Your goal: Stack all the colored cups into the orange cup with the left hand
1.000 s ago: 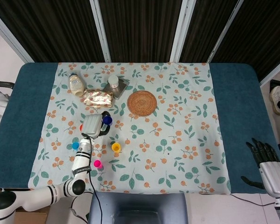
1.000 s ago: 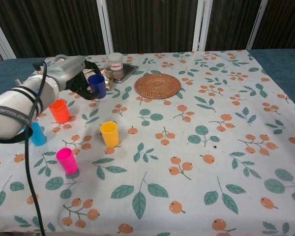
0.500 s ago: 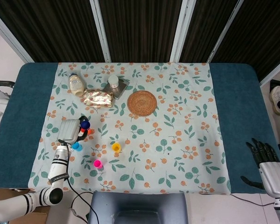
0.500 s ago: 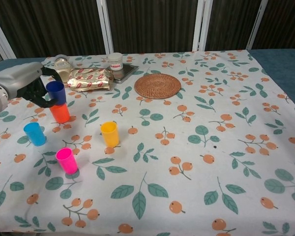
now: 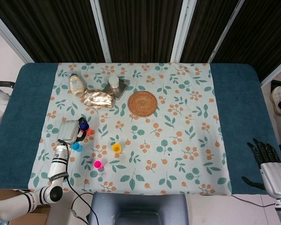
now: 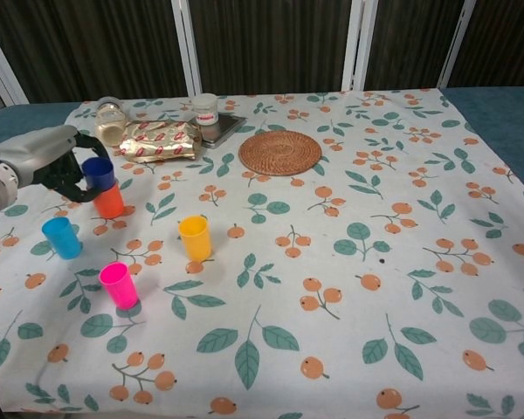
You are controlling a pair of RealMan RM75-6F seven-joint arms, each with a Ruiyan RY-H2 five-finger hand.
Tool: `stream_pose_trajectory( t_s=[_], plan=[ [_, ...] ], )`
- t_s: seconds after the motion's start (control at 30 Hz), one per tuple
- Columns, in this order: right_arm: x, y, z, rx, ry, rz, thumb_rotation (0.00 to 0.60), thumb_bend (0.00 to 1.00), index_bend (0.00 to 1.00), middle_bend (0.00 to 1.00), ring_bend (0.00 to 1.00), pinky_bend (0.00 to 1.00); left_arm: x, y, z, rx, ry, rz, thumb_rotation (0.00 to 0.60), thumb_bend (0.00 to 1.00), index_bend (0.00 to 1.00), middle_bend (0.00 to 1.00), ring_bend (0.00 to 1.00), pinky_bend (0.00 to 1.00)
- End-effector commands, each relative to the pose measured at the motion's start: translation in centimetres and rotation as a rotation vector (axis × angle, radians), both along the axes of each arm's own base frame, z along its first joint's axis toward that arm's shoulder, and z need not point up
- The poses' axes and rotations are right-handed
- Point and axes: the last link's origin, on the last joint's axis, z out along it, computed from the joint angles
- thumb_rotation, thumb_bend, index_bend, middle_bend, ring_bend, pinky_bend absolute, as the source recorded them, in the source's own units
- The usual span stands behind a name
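Observation:
My left hand (image 6: 48, 161) (image 5: 71, 131) grips a dark blue cup (image 6: 99, 173) (image 5: 84, 125) and holds it partly down in the mouth of the orange cup (image 6: 109, 202) (image 5: 88, 132) at the table's left. A light blue cup (image 6: 63, 237) (image 5: 76, 146), a pink cup (image 6: 119, 285) (image 5: 98, 164) and a yellow cup (image 6: 195, 238) (image 5: 116, 148) stand upright on the floral cloth nearer the front. My right hand (image 5: 264, 159) hangs off the table's right front corner, fingers spread, holding nothing.
A woven round mat (image 6: 280, 152) lies mid-table. At the back left are a foil snack bag (image 6: 158, 140), a squat jar (image 6: 110, 119), and a white lidded jar (image 6: 205, 108) on a dark tray.
My left hand carried the dark blue cup from near the snack bag leftward to the orange cup and has lowered it into the cup's mouth.

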Motion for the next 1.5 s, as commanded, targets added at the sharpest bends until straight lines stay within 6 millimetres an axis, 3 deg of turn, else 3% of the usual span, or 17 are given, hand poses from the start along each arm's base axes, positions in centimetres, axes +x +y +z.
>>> stream_pose_trajectory(
  t_s=[0.03, 0.27, 0.4, 0.53, 0.7, 1.0, 1.2, 1.4, 1.5],
  plan=[
    [0.0, 0.0, 0.0, 0.0, 0.0, 0.0, 0.6, 0.19, 0.0, 0.0, 0.0, 0.0, 0.0, 0.0, 0.0, -0.01, -0.003, 0.005, 0.6, 0.37, 0.03, 1.0, 1.0, 1.0],
    [0.0, 0.0, -0.2, 0.009, 0.003, 0.0, 0.6, 0.19, 0.0, 0.0, 0.0, 0.0, 1.8, -1.7, 0.9, -0.037, -0.054, -0.066, 0.6, 0.37, 0.0, 1.0, 1.0, 1.0],
    [0.1, 0.0, -0.4, 0.02, 0.004, 0.003, 0.6, 0.18, 0.0, 0.0, 0.0, 0.0, 4.6, -4.2, 0.8, -0.104, -0.127, -0.142, 0.6, 0.37, 0.01, 1.0, 1.0, 1.0],
    [0.2, 0.1, -0.5, 0.034, 0.005, 0.009, 0.6, 0.18, 0.0, 0.0, 0.0, 0.0, 6.7, -5.9, -0.3, -0.155, -0.143, -0.197, 0.6, 0.36, 0.08, 1.0, 1.0, 1.0],
    [0.2, 0.3, -0.5, 0.047, 0.004, 0.019, 0.6, 0.19, 0.0, 0.0, 0.0, 0.0, 8.2, -6.5, -2.6, -0.208, -0.139, -0.177, 0.6, 0.36, 0.1, 1.0, 1.0, 1.0],
    [0.2, 0.3, -0.1, 0.044, -0.012, 0.024, 0.6, 0.19, 0.0, 0.0, 0.0, 0.0, 9.4, -7.0, -5.7, -0.256, -0.102, -0.159, 0.6, 0.36, 0.14, 1.0, 1.0, 1.0],
    [0.2, 0.4, 0.1, 0.04, -0.016, 0.024, 0.6, 0.19, 0.0, 0.0, 0.0, 0.0, 9.5, -6.9, -5.9, -0.248, -0.084, -0.158, 0.6, 0.36, 0.18, 1.0, 1.0, 1.0],
    [0.2, 0.4, 0.0, 0.042, -0.015, 0.024, 0.6, 0.19, 0.0, 0.0, 0.0, 0.0, 8.8, -6.6, -6.2, -0.253, -0.07, -0.139, 0.6, 0.36, 0.31, 1.0, 1.0, 1.0],
    [0.2, 0.4, 0.0, 0.041, -0.014, 0.024, 0.6, 0.19, 0.0, 0.0, 0.0, 0.0, 8.7, -6.6, -6.4, -0.257, -0.068, -0.135, 0.6, 0.36, 0.33, 1.0, 1.0, 1.0]
  ],
)
